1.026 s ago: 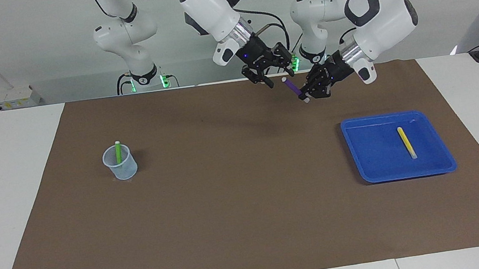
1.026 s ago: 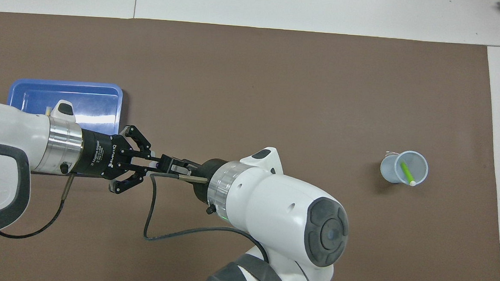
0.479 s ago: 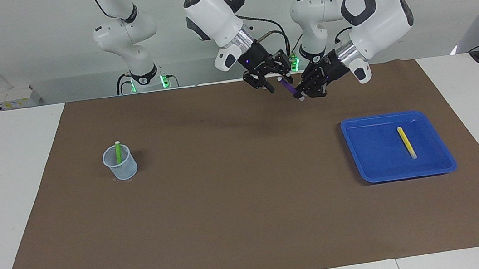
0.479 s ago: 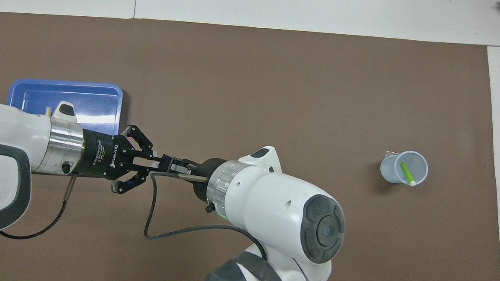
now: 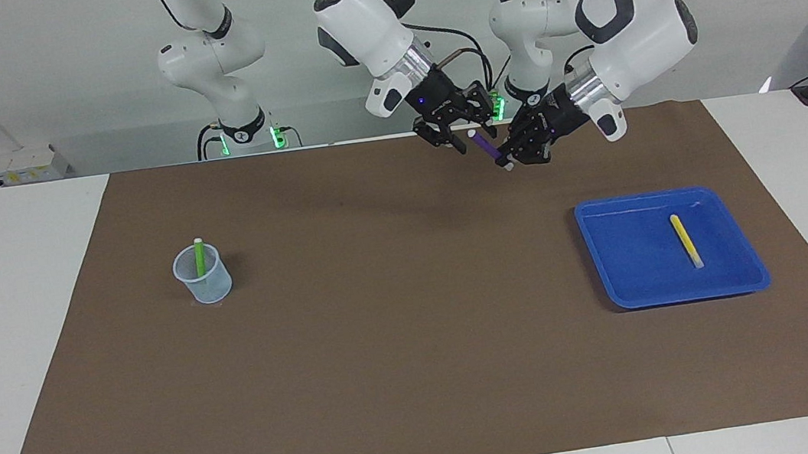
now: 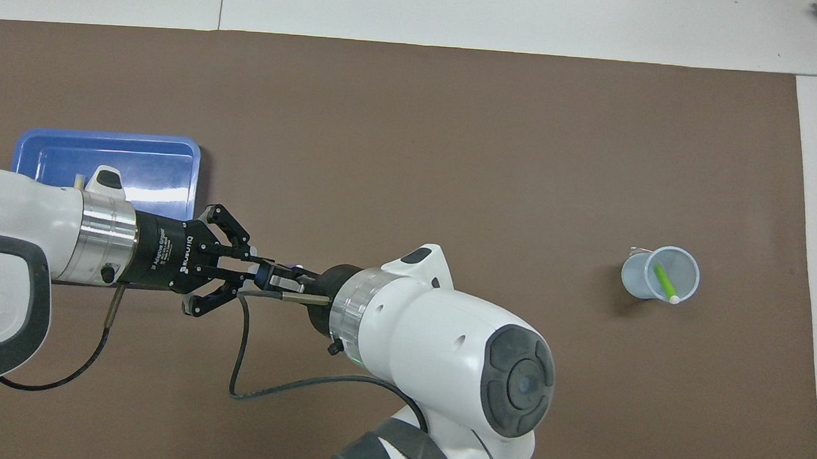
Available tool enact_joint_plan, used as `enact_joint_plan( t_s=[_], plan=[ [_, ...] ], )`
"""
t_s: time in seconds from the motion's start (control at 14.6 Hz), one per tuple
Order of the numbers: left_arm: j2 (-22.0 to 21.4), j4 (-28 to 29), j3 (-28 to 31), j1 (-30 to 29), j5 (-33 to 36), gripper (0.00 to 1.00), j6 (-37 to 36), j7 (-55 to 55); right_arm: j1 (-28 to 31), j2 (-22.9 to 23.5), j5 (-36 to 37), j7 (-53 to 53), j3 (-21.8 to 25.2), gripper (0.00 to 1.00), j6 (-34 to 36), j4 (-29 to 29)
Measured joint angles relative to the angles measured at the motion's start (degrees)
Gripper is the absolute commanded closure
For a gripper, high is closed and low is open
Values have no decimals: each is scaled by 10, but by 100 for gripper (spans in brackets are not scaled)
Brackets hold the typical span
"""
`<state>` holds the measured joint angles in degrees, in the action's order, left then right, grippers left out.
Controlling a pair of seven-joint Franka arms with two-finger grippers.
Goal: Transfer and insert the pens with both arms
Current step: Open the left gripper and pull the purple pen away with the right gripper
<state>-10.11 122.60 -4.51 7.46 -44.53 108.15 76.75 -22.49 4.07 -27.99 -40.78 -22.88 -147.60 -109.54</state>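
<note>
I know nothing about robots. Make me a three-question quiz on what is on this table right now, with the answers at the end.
1. True or false: the green pen stands in the clear cup.
2. Which pen lies in the blue tray? A) purple B) yellow C) green
3. Fill in: up in the air between the two arms is the ______ pen, gripped by the left end effector.

Key
1. True.
2. B, the yellow pen.
3. Purple: the purple pen is held by the left end effector over the brown mat, and the right end effector is at the pen's upper end.
</note>
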Motion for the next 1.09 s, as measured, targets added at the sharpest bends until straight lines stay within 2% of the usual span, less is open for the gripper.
enact_joint_plan(
  t_s=[0.14,0.21,0.41,0.48,0.89,0.96,1.03,1.09],
  plan=[
    [0,0,0,0,0,100,0,0,0,0,0,0,0,39,0,0],
    [0,0,0,0,0,100,0,0,0,0,0,0,0,44,0,0],
    [0,0,0,0,0,100,0,2,0,0,0,0,0,89,0,0],
    [0,0,0,0,0,100,0,2,0,1,0,0,0,100,0,0],
    [0,2,-1,1,0,100,0,4,-1,1,0,0,0,100,0,2],
    [0,2,-1,1,0,95,0,4,-1,1,0,0,0,100,0,2],
    [0,2,-1,1,0,54,0,4,-1,1,0,0,0,100,0,2],
    [0,3,-1,2,0,50,0,4,-1,1,0,4,0,100,2,2]
  ],
)
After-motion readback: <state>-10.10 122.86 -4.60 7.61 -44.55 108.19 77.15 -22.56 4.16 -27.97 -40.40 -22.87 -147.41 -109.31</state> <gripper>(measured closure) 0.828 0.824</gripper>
